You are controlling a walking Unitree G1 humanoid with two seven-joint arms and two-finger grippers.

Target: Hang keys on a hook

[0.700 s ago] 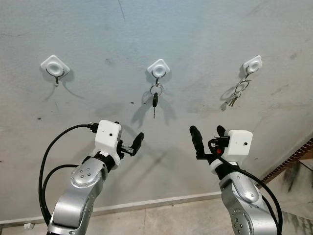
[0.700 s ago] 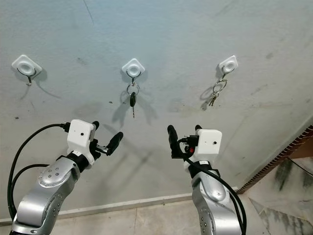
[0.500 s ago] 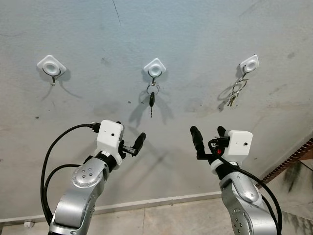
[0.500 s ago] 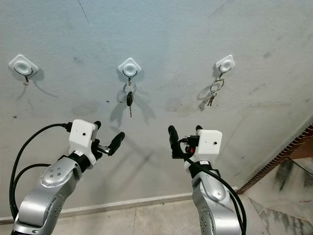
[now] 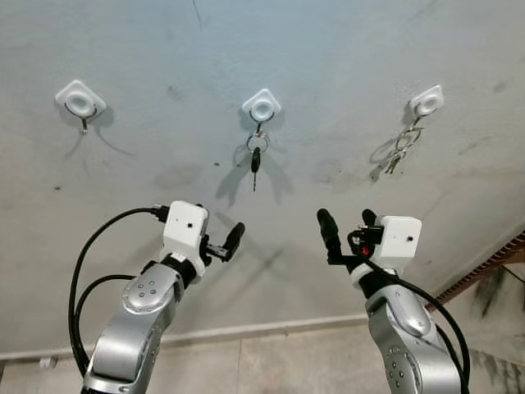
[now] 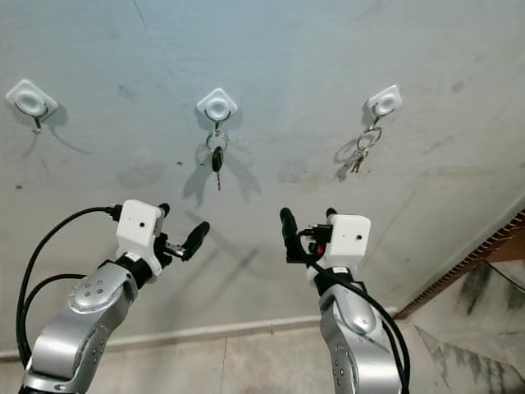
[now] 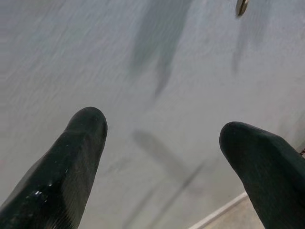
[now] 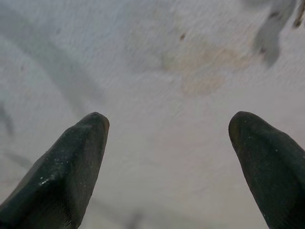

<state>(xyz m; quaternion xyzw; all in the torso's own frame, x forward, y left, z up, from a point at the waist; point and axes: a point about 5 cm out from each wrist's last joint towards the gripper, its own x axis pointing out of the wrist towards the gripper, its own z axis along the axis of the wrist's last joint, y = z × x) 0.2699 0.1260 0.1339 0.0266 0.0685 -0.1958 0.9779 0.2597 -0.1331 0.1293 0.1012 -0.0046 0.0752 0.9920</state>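
Looked done to me: black-headed key on its ring (image 5: 256,156) hung from the middle white wall hook (image 5: 262,107), and both left claw (image 5: 220,246) and right claw (image 5: 348,239) were wide open, empty, well below.

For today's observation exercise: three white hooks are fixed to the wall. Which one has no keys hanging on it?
The leftmost hook. The middle hook carries a black-headed key, and the right hook carries a key bunch; the left one hangs bare.
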